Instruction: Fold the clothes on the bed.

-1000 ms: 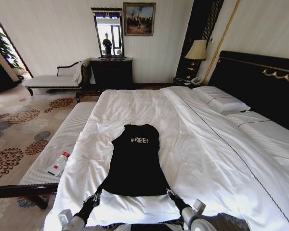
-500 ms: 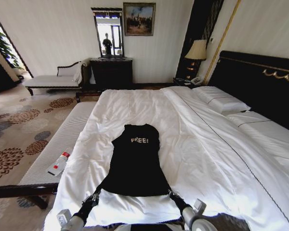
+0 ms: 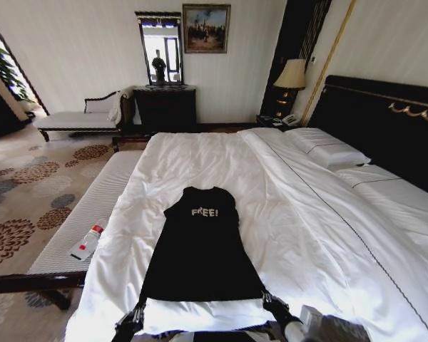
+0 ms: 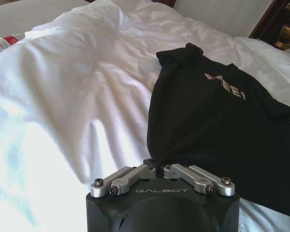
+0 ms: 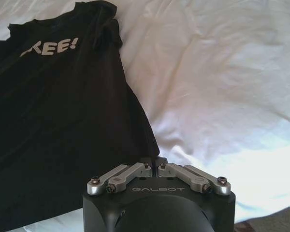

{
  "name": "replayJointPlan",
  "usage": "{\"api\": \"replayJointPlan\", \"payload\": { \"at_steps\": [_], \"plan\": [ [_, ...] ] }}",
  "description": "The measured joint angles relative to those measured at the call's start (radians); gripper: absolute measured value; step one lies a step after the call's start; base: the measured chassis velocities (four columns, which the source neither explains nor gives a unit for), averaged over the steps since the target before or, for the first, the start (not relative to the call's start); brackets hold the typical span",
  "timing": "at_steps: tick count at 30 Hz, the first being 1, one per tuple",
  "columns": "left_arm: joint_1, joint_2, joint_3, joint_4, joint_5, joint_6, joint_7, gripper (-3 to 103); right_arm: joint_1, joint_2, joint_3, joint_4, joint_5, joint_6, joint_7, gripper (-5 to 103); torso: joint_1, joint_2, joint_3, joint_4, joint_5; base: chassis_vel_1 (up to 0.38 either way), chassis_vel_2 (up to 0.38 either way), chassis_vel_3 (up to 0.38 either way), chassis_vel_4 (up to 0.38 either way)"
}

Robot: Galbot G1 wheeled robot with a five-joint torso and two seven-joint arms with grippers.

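From the head view we see the black T-shirt (image 3: 202, 249) lying flat on the white bed (image 3: 307, 235), its long axis running straight away from us, "FREE!" lettering at the far end and the hem nearest our torso. Our left claw (image 3: 138, 313) sits at the hem's left corner and our right claw (image 3: 269, 301) at the right corner, so each arm is equally near its own side and the rest of the shirt lies ahead of both. The sheet is soft and creased, with pillows (image 3: 327, 148) against the dark headboard (image 3: 385, 121); a narrow bench (image 3: 93, 214) beside the bed carries a small bottle (image 3: 87, 242), and a patterned carpet (image 3: 21, 185), a dresser (image 3: 164, 107) and a lamp (image 3: 292, 75) lie beyond. In the left wrist view our left claw (image 4: 155, 170) has its linkage drawn together on the black corner, pinching the fabric. In the right wrist view our right claw (image 5: 152, 163) looks likewise closed on its corner, though the fingertips are partly hidden there, so we judge the hold rather than see it plainly.
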Motion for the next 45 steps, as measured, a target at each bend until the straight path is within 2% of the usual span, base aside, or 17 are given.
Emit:
{"api": "replayJointPlan", "payload": {
  "at_steps": [5, 9, 10, 18, 22, 25, 28, 31, 33, 34, 36, 38, 39, 42, 43, 45],
  "plan": [
    [0.034, -0.015, 0.018, 0.002, 0.028, -0.023, -0.017, 2, -0.052, 0.002, 0.001, 0.023, -0.021, -0.035, 0.023, 2, 0.0, 0.0, 0.0, -0.0003, -0.0001, 0.0, 0.0, 0.0, 0.0],
    [0.06, -0.017, 0.041, 0.007, 0.086, -0.032, -0.027, 2, -0.077, 0.01, -0.01, 0.016, -0.057, -0.042, 0.031, 2, 0.0, 0.0, 0.0, -0.0003, -0.0001, 0.0, 0.0, 0.0, 0.0],
    [0.071, -0.016, 0.044, 0.025, 0.123, -0.051, -0.032, 2, -0.085, 0.016, -0.016, 0.005, -0.076, -0.042, 0.035, 2, 0.0, 0.0, 0.0, -0.0002, -0.0001, 0.0, 0.0, 0.0, 0.0],
    [0.097, -0.019, 0.043, 0.056, 0.133, -0.066, -0.037, 2, -0.095, 0.028, -0.029, -0.012, -0.097, -0.042, 0.056, 2, 0.0, 0.0, 0.0, -0.0003, -0.0002, 0.0, 0.0, 0.0, 0.0],
    [0.056, -0.025, 0.047, 0.093, 0.13, -0.051, -0.048, 2, -0.069, 0.032, -0.036, -0.037, -0.096, -0.04, 0.06, 2, 0.0, 0.0, 0.0, -0.0001, -0.0001, 0.0, 0.0, 0.0, 0.0],
    [-0.012, -0.025, 0.06, 0.138, 0.126, -0.018, -0.073, 2, -0.029, 0.046, -0.056, -0.082, -0.096, -0.037, 0.065, 2, 0.0, 0.0, 0.0, -0.0002, -0.0003, 0.0, 0.0, 0.0, 0.0],
    [-0.038, -0.022, 0.066, 0.153, 0.126, -0.003, -0.079, -1, -0.013, 0.053, -0.065, -0.104, -0.097, -0.032, 0.064, 2, 0.0, 0.0, 0.0, -0.0003, -0.0002, 0.0, 0.0, 0.0, 0.0],
    [-0.05, -0.021, 0.071, 0.162, 0.132, 0.0, -0.081, 1, -0.002, 0.056, -0.068, -0.115, -0.095, -0.026, 0.061, 2, 0.0, 0.0, 0.0, -0.0002, -0.0003, 0.0, 0.0, 0.0, 0.0],
    [-0.052, -0.02, 0.073, 0.161, 0.134, 0.004, -0.082, 8, 0.003, 0.059, -0.07, -0.115, -0.092, -0.025, 0.059, 2, 0.0, 0.0, 0.0, -0.0002, -0.0001, 0.0, 0.0, 0.0, 0.0],
    [-0.052, -0.02, 0.073, 0.161, 0.134, 0.004, -0.082, 8, 0.003, 0.059, -0.07, -0.115, -0.092, -0.025, 0.059, 2, 0.0, 0.0, 0.0, -0.0002, -0.0001, 0.0, 0.0, 0.0, 0.0],
    [-0.051, -0.019, 0.074, 0.149, 0.145, 0.007, -0.082, 19, 0.008, 0.06, -0.072, -0.116, -0.096, -0.019, 0.052, -1, 0.0, 0.0, 0.0, -0.0002, -0.0001, 0.0, 0.0, 0.0, 0.0],
    [-0.05, -0.019, 0.078, 0.142, 0.173, 0.007, -0.083, 29, 0.011, 0.059, -0.072, -0.123, -0.108, -0.006, 0.045, 9, 0.0, 0.0, 0.0, -0.0002, -0.0001, 0.0, 0.0, 0.0, 0.0],
    [-0.05, -0.019, 0.078, 0.142, 0.173, 0.007, -0.083, 29, 0.011, 0.059, -0.072, -0.123, -0.108, -0.006, 0.045, 9, 0.0, 0.0, 0.0, -0.0002, -0.0001, 0.0, 0.0, 0.0, 0.0],
    [-0.047, -0.019, 0.083, 0.138, 0.199, 0.007, -0.088, 40, 0.011, 0.056, -0.067, -0.128, -0.135, 0.008, 0.041, 20, 0.0, 0.0, 0.0, -0.0002, -0.0001, 0.0, 0.0, 0.0, 0.0],
    [-0.047, -0.019, 0.083, 0.138, 0.199, 0.007, -0.088, 40, 0.011, 0.056, -0.067, -0.128, -0.135, 0.008, 0.041, 20, 0.0, 0.0, 0.0, -0.0002, -0.0001, 0.0, 0.0, 0.0, 0.0],
    [-0.044, -0.02, 0.078, 0.138, 0.197, 0.006, -0.089, 51, 0.007, 0.054, -0.061, -0.126, -0.153, 0.017, 0.041, 30, 0.0, 0.0, 0.0, -0.0002, -0.0001, 0.0, 0.0, 0.0, 0.0]
  ]
}}
